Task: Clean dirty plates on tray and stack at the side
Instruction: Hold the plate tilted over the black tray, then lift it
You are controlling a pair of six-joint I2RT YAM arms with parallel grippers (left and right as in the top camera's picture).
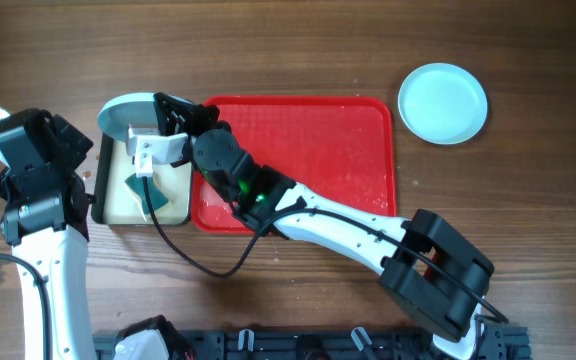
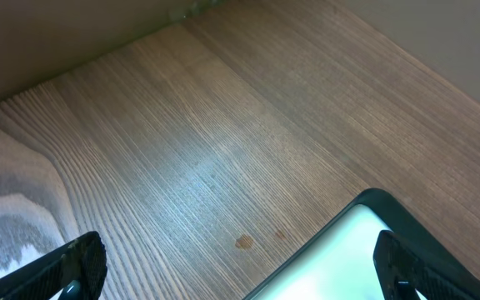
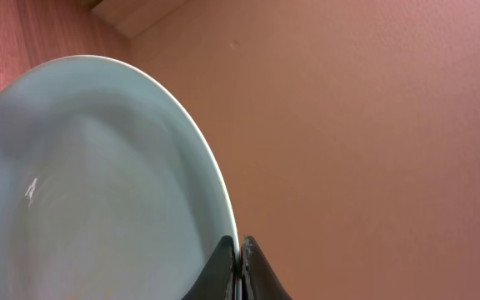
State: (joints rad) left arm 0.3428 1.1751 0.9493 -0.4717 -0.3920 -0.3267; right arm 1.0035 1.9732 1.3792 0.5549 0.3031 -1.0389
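The red tray [image 1: 318, 150] lies mid-table with no plates on it. My right gripper [image 1: 165, 118] is shut on the rim of a pale blue plate [image 1: 125, 113] and holds it tilted over the cream tray's far end. In the right wrist view the fingers [image 3: 238, 268] pinch the plate's edge [image 3: 98, 183], with a plain tan surface behind. A second pale blue plate [image 1: 443, 103] sits flat on the table at the far right. The white plate is out of view. My left gripper [image 2: 240, 275] is open and empty, over the wood by the cream tray's corner.
A black-rimmed cream tray [image 1: 118, 195] stands left of the red tray and holds a teal piece [image 1: 149, 196]; its corner shows in the left wrist view [image 2: 365, 237]. The left arm [image 1: 28, 180] stands at the table's left edge. Small brown spots [image 2: 243, 242] mark the wood.
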